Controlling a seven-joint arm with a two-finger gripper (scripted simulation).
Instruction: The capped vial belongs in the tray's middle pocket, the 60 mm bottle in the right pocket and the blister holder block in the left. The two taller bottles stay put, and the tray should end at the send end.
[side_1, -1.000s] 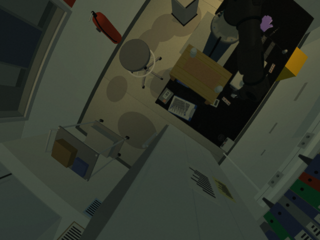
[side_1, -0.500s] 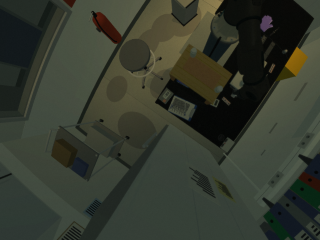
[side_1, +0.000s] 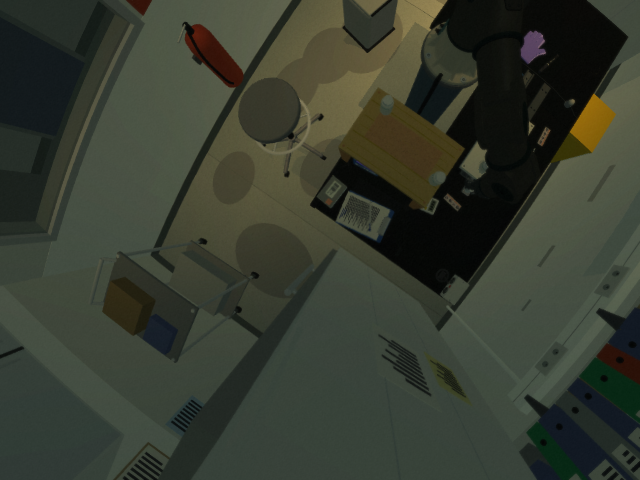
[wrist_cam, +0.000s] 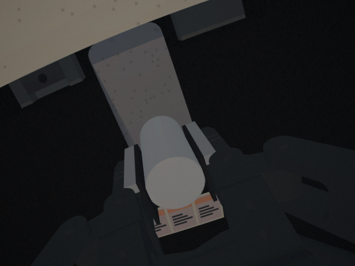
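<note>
A pale grey cylinder, a bottle [wrist_cam: 170,162], stands on the black bench beside the white tray [side_1: 473,160], and my gripper [wrist_cam: 169,160] is closed around it. From the wrist camera the bottle's flat round top faces me, with an orange-striped label card [wrist_cam: 189,217] lying on the mat beneath it. In the side camera my dark arm [side_1: 501,103] hides the gripper and most of the tray. Two more bottles [side_1: 386,105] [side_1: 437,178] stand at opposite corners of the wooden crate [side_1: 402,147].
Behind the bench stand a grey pedestal [side_1: 369,20] and a stool [side_1: 271,111]. A clipboard [side_1: 364,214], small label cards [side_1: 452,201], a yellow box [side_1: 589,126] and a purple glove [side_1: 533,46] lie on or beside the black bench.
</note>
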